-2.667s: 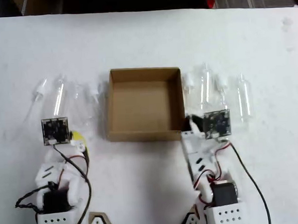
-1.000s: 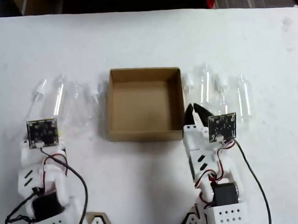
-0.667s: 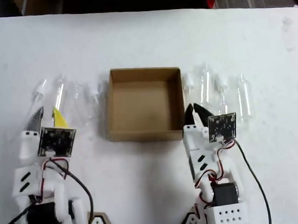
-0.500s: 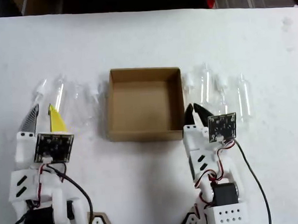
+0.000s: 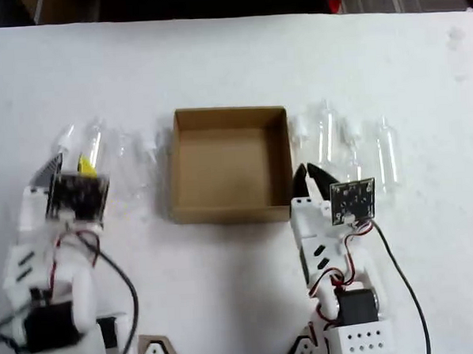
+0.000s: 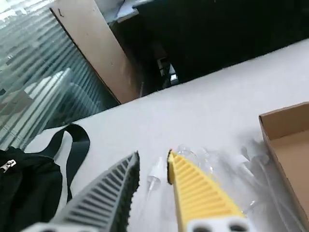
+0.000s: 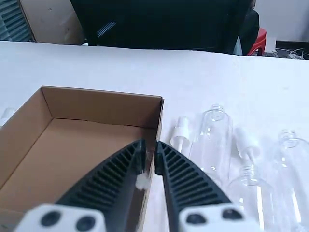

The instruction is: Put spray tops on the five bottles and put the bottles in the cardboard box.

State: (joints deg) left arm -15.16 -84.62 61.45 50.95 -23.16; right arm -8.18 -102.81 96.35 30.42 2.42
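An open brown cardboard box (image 5: 232, 163) is set at the middle of the white table (image 5: 214, 59), and its floor is seen bare. Clear plastic bottles are laid on their sides to the left and right of it, necks toward the top of the frame. Right of the box three are seen, with open necks: a tall clear bottle (image 5: 326, 137) near the box's right wall, a middle bottle (image 5: 353, 164) lower in the frame, and a far-right bottle (image 5: 388, 155). Two white spray tops are laid loose among them – one (image 5: 300, 130) between the box and the tall bottle, the other (image 5: 349, 131) above the middle bottle.

Left of the box a left-hand clear bottle (image 5: 92, 146) is laid, with a slim white spray top (image 5: 62, 141) just beside it at the upper left. More clear pieces nearer the box are too faint to be told apart.

The left gripper (image 5: 67, 164) – one grey finger, one yellow – is held at the left of the frame over the lower ends of that bottle and spray top. Its jaws are parted by a modest gap and nothing is gripped; through the gap the spray top is seen lying on the table.

The right gripper (image 5: 308, 173), with black fingers, is placed at the box's lower right corner, over the right wall. Its jaws are only narrowly apart and hold nothing.
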